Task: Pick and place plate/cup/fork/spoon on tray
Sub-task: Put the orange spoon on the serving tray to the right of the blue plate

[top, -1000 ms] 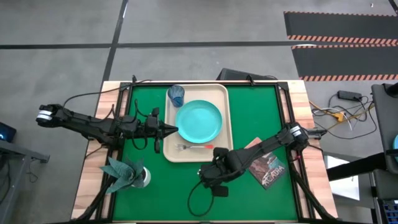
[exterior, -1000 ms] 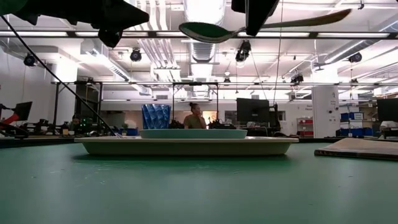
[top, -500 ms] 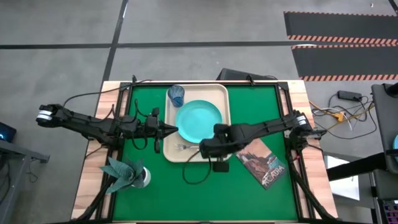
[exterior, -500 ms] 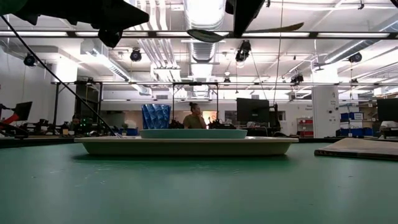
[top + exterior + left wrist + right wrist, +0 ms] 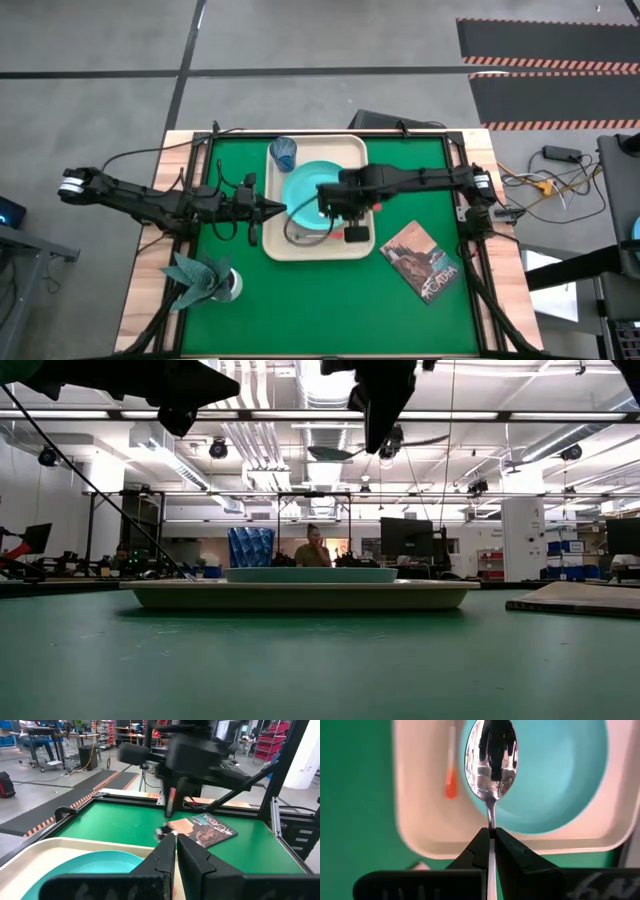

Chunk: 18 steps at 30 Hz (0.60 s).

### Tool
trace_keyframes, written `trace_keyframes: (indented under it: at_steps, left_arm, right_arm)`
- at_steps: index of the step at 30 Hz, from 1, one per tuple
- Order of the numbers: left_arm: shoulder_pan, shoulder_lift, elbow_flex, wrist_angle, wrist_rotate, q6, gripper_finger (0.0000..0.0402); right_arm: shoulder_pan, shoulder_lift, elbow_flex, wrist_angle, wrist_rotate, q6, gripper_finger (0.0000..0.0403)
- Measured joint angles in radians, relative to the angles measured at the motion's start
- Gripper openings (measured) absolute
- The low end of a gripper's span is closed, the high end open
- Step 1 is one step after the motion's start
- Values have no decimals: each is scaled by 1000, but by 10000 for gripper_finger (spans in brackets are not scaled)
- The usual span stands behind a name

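Spoon carried over the tray

The right end effector (image 5: 491,836) pinches the spoon (image 5: 491,760) by its handle above the plate (image 5: 305,192) and tray (image 5: 353,150) — a tilted release could bounce it onto the counter (image 5: 420,180). The left end effector (image 5: 175,847) waits clenched beside the tray. The book (image 5: 204,830) reads, perhaps, "ACADIA".

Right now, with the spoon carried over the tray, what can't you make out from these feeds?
- Fork: right wrist view blurs it, tines unreadable; in the high view the right arm covers part of it.
- Spoon: its handle end is out of frame in the right wrist view; low view shows only a dark shape.
- Tray contents: low view is edge-on, rim hides the fork.
- Left gripper: fingers nearly together, holding nothing visible.
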Motion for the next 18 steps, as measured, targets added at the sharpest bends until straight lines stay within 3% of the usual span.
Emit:
trace_keyframes:
  at_steps: [9,13,18]
  left_arm:
    - [1,0,0,1,-3,56,4]
    - [1,0,0,2,-9,53,4]
    - [-1,0,0,-59,-9,-49,4]
  right_arm:
    - [-230,0,0,16,-17,-201,9]
    - [-331,0,0,67,-109,-273,9]
    - [-409,0,0,150,-139,-348,9]
